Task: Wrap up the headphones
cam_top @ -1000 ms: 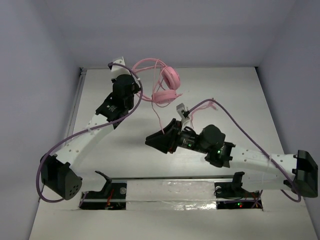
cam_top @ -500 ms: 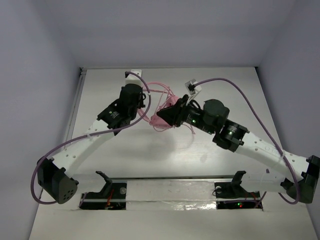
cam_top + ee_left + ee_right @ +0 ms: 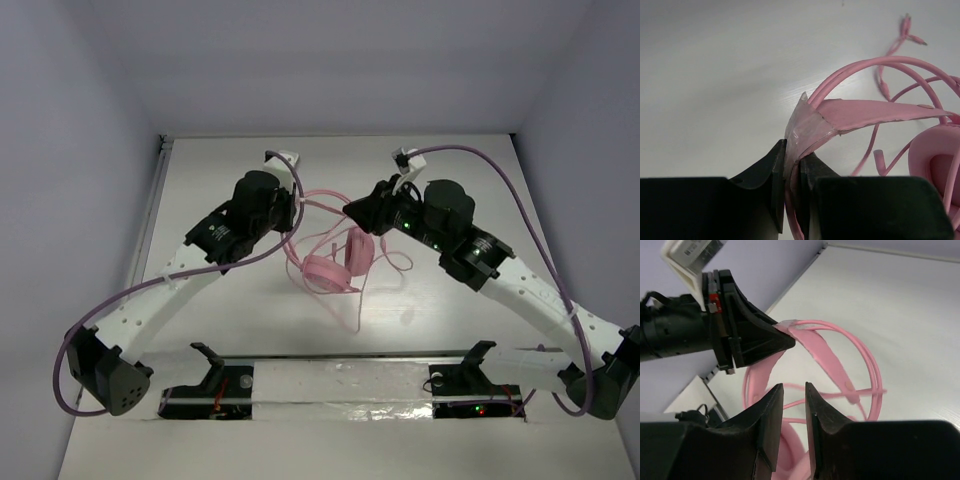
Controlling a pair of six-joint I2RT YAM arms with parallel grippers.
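Note:
The pink headphones (image 3: 330, 272) hang above mid-table, their two cups side by side and the headband (image 3: 318, 196) arching up to the left. My left gripper (image 3: 294, 200) is shut on the middle of that headband. In the left wrist view the flat band (image 3: 865, 112) runs out of the pinched jaws of that gripper (image 3: 792, 160). The thin pink cable (image 3: 358, 318) loops around the cups and trails toward the near edge. My right gripper (image 3: 352, 211) hovers over the headband, opposite the left one. Its jaws (image 3: 792, 386) stand narrowly open with nothing between them, above the band (image 3: 827, 357) and the cable.
Purple arm cables (image 3: 500, 185) arc above both arms. A metal rail (image 3: 150, 215) runs along the table's left edge. Two black fixtures (image 3: 210, 365) stand on the taped strip at the near edge. Walls close the back and sides.
The left gripper brought the headphones right and nearer, and the cups still hang above the table. The right arm swung from the middle up to the headband, its jaws narrowing slightly.

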